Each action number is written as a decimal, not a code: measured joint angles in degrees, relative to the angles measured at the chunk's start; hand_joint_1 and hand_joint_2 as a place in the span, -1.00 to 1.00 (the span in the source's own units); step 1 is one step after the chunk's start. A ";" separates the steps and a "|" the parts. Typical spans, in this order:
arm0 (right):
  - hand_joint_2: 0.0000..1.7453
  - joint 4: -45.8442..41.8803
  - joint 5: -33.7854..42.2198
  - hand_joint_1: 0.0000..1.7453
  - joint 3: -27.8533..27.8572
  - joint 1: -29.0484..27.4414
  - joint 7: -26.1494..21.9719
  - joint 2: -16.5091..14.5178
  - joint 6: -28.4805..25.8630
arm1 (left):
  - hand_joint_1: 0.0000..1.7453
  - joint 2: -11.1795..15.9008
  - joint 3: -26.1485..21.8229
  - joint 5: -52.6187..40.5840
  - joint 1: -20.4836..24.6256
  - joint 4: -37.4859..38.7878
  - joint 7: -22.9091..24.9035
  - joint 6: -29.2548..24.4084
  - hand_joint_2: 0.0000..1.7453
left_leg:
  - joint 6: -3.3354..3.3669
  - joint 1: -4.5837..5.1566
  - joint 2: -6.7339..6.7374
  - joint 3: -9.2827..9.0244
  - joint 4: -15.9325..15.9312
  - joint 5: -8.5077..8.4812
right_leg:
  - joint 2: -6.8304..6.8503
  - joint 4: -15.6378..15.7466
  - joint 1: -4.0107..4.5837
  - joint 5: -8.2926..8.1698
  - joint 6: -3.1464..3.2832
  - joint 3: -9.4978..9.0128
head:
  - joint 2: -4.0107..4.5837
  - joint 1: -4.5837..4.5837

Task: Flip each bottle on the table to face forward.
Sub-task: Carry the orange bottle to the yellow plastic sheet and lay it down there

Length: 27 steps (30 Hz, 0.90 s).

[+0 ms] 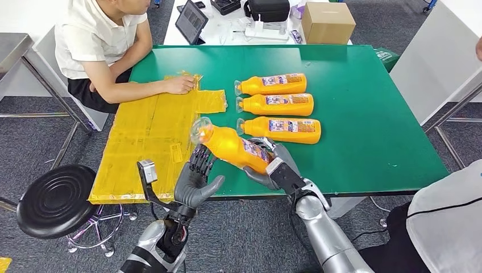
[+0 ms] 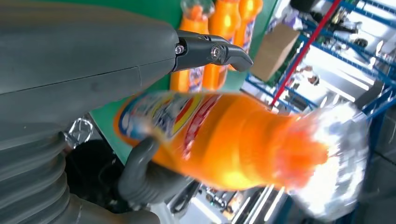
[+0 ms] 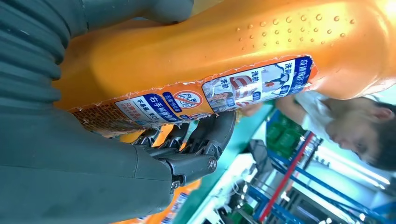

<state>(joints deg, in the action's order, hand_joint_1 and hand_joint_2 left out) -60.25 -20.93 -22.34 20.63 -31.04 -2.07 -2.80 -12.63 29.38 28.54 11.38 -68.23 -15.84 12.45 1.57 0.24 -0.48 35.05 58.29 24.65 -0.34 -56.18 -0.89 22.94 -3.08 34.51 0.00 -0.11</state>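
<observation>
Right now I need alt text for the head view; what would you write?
The robot's right hand holds an orange bottle tilted above the green table, its left hand open beside it. Three more orange bottles lie in a row beyond, and a seated person rests a hand on yellow sheeting.

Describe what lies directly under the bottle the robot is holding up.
The raised bottle, gripped by the right hand, hangs over the green table near its front edge. The left hand sits open just below its neck. The table beneath the right hand is bare.
</observation>
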 joint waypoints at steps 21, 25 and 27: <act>1.00 4.09 0.22 1.00 -3.58 2.16 0.03 -5.67 -2.31 | -1.00 -1.09 1.65 0.29 4.56 3.57 -0.40 -3.36 1.00 | 0.00 0.00 0.00 0.12 0.00 -0.01 | 0.00 -0.01 -0.01 0.00 0.00 0.10 | 0.00 0.00; 1.00 4.29 0.47 1.00 -4.57 2.14 0.49 -6.12 -2.29 | -1.00 -1.09 1.39 1.04 4.51 2.54 -0.39 -4.04 1.00 | 0.00 0.00 0.00 0.12 0.00 0.00 | 0.01 -0.01 -0.01 0.00 0.00 0.11 | 0.00 0.00; 1.00 4.38 0.92 1.00 -4.99 2.10 0.57 -6.23 -2.15 | -1.00 -1.09 1.32 1.28 4.31 1.61 -0.49 -4.08 1.00 | 0.00 0.00 -0.01 0.13 0.00 0.00 | 0.01 -0.01 -0.01 0.00 0.00 0.12 | 0.00 0.00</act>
<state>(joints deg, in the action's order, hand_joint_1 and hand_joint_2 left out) -55.88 -20.00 -27.33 22.73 -30.46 -8.29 -4.96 -13.73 30.69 29.82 15.68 -66.63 -16.33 8.37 1.56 0.24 -0.49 35.18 58.29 24.65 -0.34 -56.19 -0.90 22.94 -3.08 34.63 0.00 -0.11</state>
